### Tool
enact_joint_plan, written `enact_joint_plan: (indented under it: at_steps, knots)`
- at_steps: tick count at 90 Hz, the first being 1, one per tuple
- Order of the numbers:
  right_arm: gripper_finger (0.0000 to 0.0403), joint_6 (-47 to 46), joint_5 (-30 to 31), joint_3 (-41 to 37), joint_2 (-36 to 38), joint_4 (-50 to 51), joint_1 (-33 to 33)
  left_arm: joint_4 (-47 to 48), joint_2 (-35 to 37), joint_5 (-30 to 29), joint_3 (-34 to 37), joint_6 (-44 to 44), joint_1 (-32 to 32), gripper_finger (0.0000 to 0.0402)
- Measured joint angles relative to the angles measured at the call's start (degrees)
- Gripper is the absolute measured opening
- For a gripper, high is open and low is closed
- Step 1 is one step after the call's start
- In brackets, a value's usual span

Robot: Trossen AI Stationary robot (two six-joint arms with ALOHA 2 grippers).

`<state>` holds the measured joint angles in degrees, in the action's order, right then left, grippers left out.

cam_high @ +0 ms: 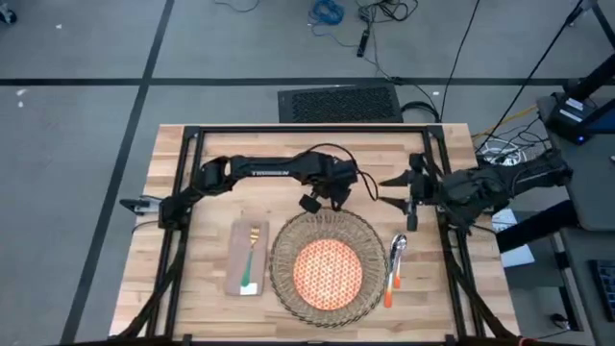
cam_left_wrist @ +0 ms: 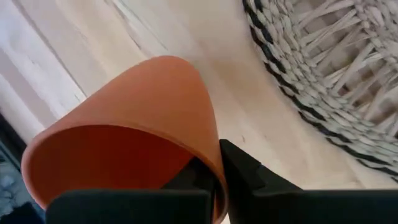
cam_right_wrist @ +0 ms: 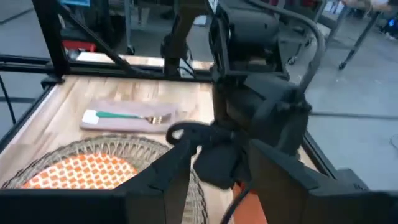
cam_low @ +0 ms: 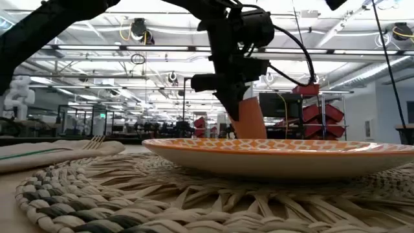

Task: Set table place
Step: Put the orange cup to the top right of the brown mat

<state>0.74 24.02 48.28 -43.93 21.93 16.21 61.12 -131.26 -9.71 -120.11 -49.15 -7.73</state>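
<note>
On a light-wood table (cam_high: 183, 288) with a black metal frame, standing on a grey floor strewn with cables, a place setting is lying near the front edge. Behind it, at table height, a bright workshop hall with ceiling lights is showing.

Reaching from the left side, the left gripper (cam_high: 338, 196) is hovering just beyond the far rim of the woven placemat (cam_high: 281, 261), its fingers (cam_left_wrist: 249, 171) pinching the wall of a small orange cup (cam_left_wrist: 137, 118), which is tilting over bare wood beside the mat. Facing it from the right, the right gripper (cam_high: 384, 190) is hanging near the table's far middle with its fingers (cam_right_wrist: 163, 171) spread apart and holding nothing.

Sitting in the middle of the placemat is an orange-patterned plate (cam_high: 327, 271) with nothing on it. Left of the mat, a beige napkin (cam_high: 236, 259) is carrying a green-handled fork (cam_high: 252, 258). Right of the mat, an orange-handled spoon (cam_high: 395, 264) is lying on the wood.
</note>
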Motion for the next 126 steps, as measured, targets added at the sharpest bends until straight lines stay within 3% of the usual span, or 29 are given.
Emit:
enact_joint_plan:
  at_steps: [17,31,65,108,126]
  knots:
    - [0.0148,3.0,-6.5,-0.2,-2.6,-4.8,-3.2,0.3,0.0,-0.2,0.0,-1.3,0.0,0.0000]
    - [0.0148,3.4,-7.9,-0.2,-4.3,-5.0,-4.6,0.7,0.0,-0.2,0.0,-1.3,0.0,0.0002]
    - [0.0148,2.1,-7.9,-0.2,-5.1,-5.0,-4.7,0.9,0.0,-0.2,0.0,-1.2,0.0,0.0055]
    - [0.0148,1.8,-7.9,-0.2,-5.1,-4.9,-4.5,-0.2,0.4,-2.1,0.0,-0.8,1.8,0.0057]
    - [0.0148,1.7,-7.9,-0.2,-5.1,-4.9,-4.5,0.0,0.7,-5.7,0.0,-0.8,3.0,0.0057]
